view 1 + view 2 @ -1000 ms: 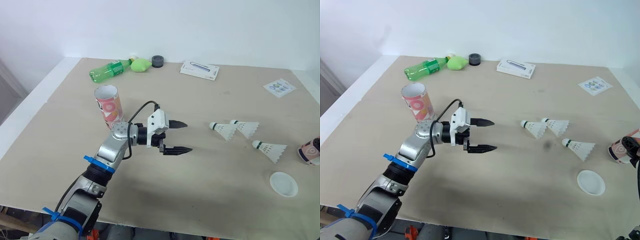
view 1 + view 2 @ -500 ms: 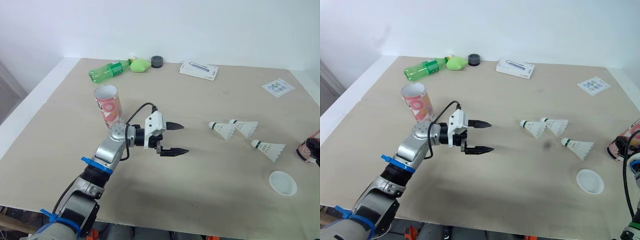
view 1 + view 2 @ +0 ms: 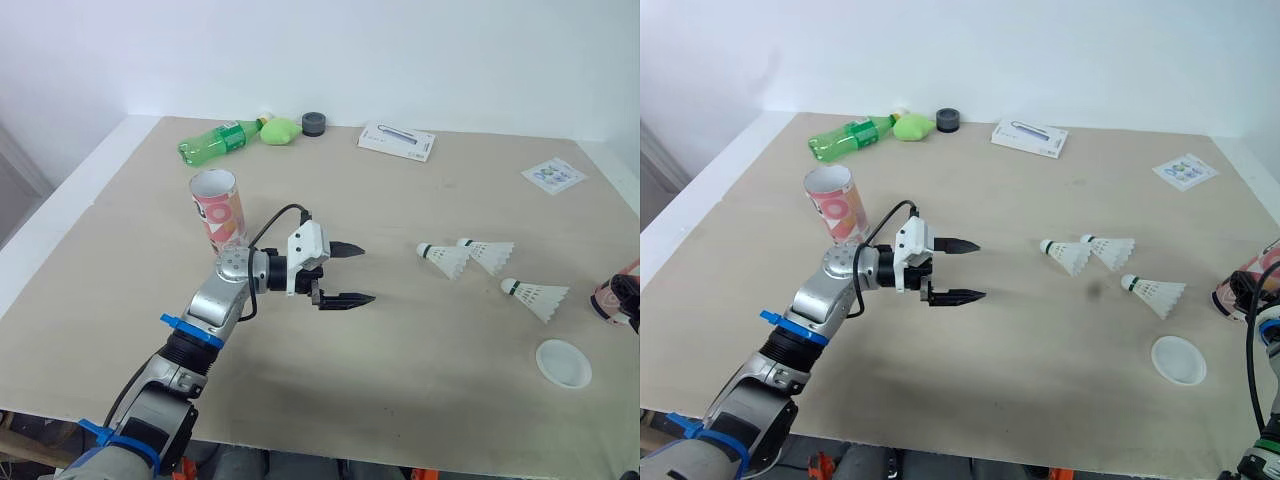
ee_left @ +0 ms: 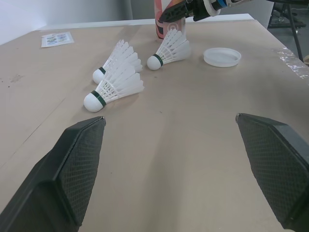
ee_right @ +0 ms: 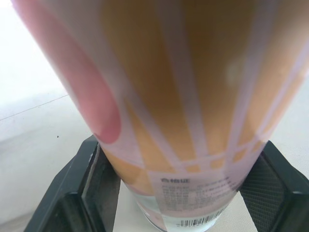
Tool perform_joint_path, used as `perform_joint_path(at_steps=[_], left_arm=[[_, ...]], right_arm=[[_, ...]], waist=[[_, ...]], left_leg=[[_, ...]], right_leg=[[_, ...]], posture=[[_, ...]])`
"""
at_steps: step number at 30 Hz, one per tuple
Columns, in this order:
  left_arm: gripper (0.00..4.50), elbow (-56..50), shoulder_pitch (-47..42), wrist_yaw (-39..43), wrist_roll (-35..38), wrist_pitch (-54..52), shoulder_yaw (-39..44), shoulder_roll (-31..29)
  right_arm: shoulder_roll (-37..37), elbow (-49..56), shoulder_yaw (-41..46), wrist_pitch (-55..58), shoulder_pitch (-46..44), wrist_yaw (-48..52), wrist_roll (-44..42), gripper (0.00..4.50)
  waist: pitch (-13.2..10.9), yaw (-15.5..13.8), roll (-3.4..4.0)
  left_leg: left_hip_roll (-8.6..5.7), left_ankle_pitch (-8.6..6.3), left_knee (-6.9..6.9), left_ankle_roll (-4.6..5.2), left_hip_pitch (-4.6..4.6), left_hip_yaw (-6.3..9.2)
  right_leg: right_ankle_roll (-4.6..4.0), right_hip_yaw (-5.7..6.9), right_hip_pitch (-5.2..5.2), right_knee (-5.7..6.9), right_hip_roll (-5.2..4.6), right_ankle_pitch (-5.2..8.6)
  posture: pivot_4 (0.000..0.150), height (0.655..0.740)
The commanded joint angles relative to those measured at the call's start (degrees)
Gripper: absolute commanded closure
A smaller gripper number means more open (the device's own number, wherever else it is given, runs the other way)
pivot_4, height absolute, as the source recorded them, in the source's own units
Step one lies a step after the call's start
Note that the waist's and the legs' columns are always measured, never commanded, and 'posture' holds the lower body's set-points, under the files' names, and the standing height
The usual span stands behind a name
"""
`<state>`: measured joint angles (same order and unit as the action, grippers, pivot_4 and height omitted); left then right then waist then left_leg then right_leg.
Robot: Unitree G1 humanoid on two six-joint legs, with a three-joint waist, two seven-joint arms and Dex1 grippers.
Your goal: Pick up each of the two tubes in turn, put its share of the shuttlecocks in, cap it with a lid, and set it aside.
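The left gripper (image 3: 366,273) hovers spread wide over the matte beige table (image 3: 400,190); three white feathered shuttlecocks (image 3: 447,260) lie ahead near a round lid (image 3: 563,363); the right gripper (image 5: 181,145) clamps a glossy pink cylindrical tube (image 5: 183,87) at the table's right edge.

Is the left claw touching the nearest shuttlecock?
Apart. The left eye view shows a stretch of bare table between the open left claw and the nearest shuttlecock.
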<state>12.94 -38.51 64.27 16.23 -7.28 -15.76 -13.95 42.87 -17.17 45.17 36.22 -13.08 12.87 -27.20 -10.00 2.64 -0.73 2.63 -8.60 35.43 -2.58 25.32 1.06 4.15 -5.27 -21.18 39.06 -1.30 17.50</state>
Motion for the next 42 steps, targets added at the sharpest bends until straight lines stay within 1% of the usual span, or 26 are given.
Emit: perform_joint_path(at_steps=[1, 11, 15, 24, 30, 35, 38, 39, 42], left_arm=[[0.00, -0.5, -1.4, 0.0, 0.0, 1.5, 1.3, 0.1], [0.00, 0.6, -1.9, 0.2, 0.2, 2.3, 1.8, 0.1], [0.00, 1.1, -2.1, 0.3, 0.2, 2.4, 1.9, 0.2], [0.00, 1.4, -3.0, 0.8, 0.5, 2.0, 2.1, -0.1], [0.00, 1.7, -3.4, 1.4, 0.6, 1.8, 2.4, -0.2], [0.00, 0.8, -2.7, 1.0, 1.0, 0.3, 3.4, -1.3], [0.00, -6.3, 2.7, 1.7, 3.1, -4.9, 4.3, -5.2], [0.00, -9.0, 4.9, 2.2, 4.4, -7.2, 4.7, -6.8], [0.00, -15.4, 11.5, 3.6, 5.7, -9.3, 5.5, -11.7]], right_arm=[[0.3, 0.2, 0.0, 0.5, 0.0, 0.4, -0.6, 0.03], [1.4, 5.1, -0.8, 3.2, 1.6, 3.3, -1.6, 0.03], [1.8, 6.6, 0.6, 3.7, 3.0, 3.9, -1.7, 0.03], [1.7, 14.0, 4.3, 6.0, 10.1, 5.4, -2.8, 0.03], [0.5, 21.6, 7.4, 10.1, 15.0, 8.3, -7.6, 0.03], [-0.7, 30.3, 11.3, 13.7, 21.8, 15.0, -15.3, 0.03], [-2.6, 45.2, 14.2, 12.7, 30.2, 23.5, -23.3, 0.03], [-2.8, 49.6, 14.2, 12.4, 31.9, 25.0, -25.4, 0.03], [-2.3, 58.2, 13.1, 11.2, 34.7, 26.9, -29.4, 0.03]], waist=[[0.0, 0.0, 0.03], [0.0, 0.0, 0.07], [0.0, 0.0, 0.07], [0.0, 0.0, 0.07], [0.0, 0.0, 0.03], [0.0, 0.0, 0.04], [0.0, 0.1, 0.09], [0.1, 0.1, 0.20], [0.0, 0.5, 0.10]], left_leg=[[0.00, 0.00, -0.01, 0.00, 0.00, -0.01], [-0.01, -0.01, -0.07, 0.01, 0.01, -0.11], [-0.01, -0.01, -0.07, 0.01, 0.00, -0.11], [-0.01, -0.01, -0.08, 0.01, 0.02, -0.12], [-0.01, -0.01, -0.08, 0.00, 0.02, -0.13], [0.00, -0.01, -0.08, 0.01, 0.00, -0.14], [0.00, -0.03, -0.16, 0.01, 0.07, -0.11], [0.02, -0.08, -0.15, -0.01, 0.03, -0.13], [0.14, -0.16, -0.27, -0.03, -0.07, -0.11]], right_leg=[[0.00, -0.01, -0.01, 0.00, 0.00, 0.00], [0.03, -0.13, -0.08, 0.00, -0.01, 0.03], [0.03, -0.14, -0.09, 0.00, -0.01, 0.03], [0.05, -0.14, -0.10, -0.01, -0.01, 0.05], [0.05, -0.16, -0.12, -0.01, -0.01, 0.05], [0.05, -0.18, -0.11, -0.01, 0.00, 0.04], [0.04, -0.15, -0.18, -0.02, -0.01, 0.12], [0.03, -0.17, -0.16, -0.02, 0.01, 0.13], [-0.11, -0.16, -0.16, -0.02, 0.12, 0.22]], posture=[[0.150, 0.7203], [0.150, 0.7203], [0.150, 0.7203], [0.150, 0.7203], [0.150, 0.7203], [0.150, 0.7203], [0.150, 0.7203], [0.150, 0.7203], [0.150, 0.7203]])
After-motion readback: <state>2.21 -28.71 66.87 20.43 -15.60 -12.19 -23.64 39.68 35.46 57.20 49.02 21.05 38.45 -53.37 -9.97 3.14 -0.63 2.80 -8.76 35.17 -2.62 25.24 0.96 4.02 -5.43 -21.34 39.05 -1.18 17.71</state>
